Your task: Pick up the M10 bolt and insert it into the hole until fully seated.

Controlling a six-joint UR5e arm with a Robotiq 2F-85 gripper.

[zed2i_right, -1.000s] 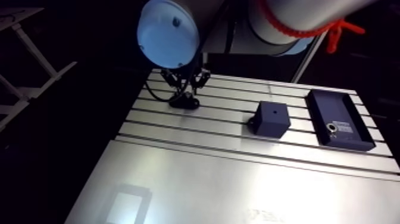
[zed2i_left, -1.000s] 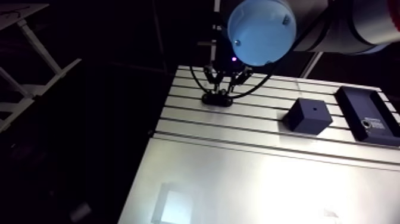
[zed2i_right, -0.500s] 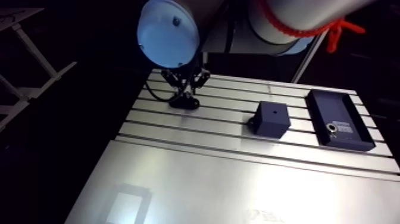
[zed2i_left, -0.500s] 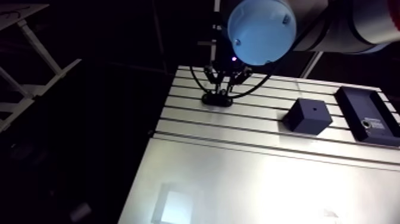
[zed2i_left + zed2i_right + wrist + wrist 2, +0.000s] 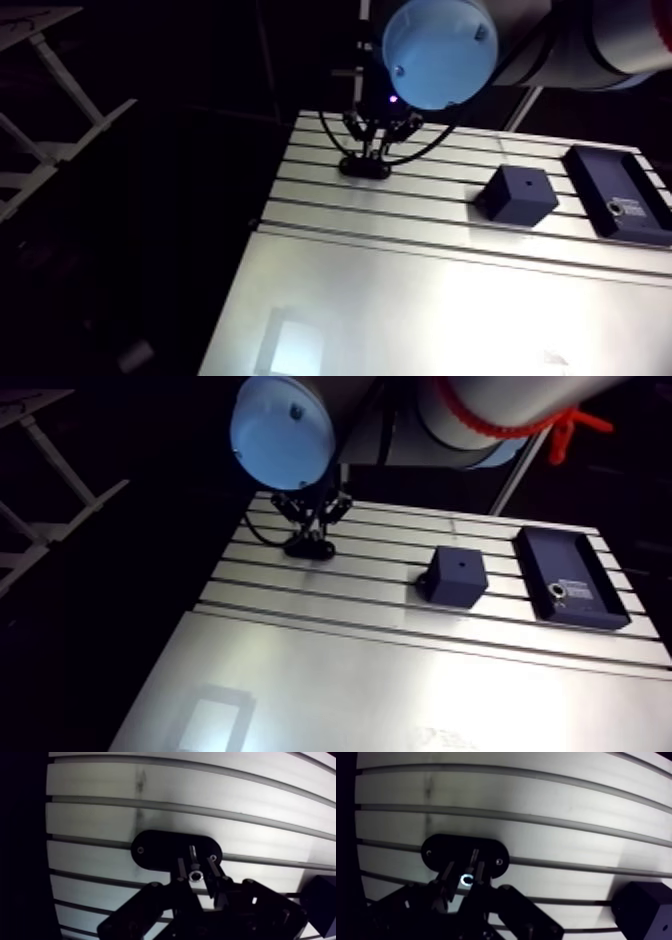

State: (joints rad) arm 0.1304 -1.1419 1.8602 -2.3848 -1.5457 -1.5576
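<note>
Over the black oval holder (image 5: 155,849) toward the far side of the table (image 5: 400,290), gripper (image 5: 196,870) jaws are open around the bolt (image 5: 195,875) standing in it; best close them, then lift slow, straight up, no tilt, until it clears

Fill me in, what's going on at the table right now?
The arm has its gripper lowered over a black oval holder near the far edge of the slotted table. The M10 bolt stands in that holder, right at the gripper. It is not clamped yet. The dark block with a hole on top and the flat dark tray sit apart, untouched.
</note>
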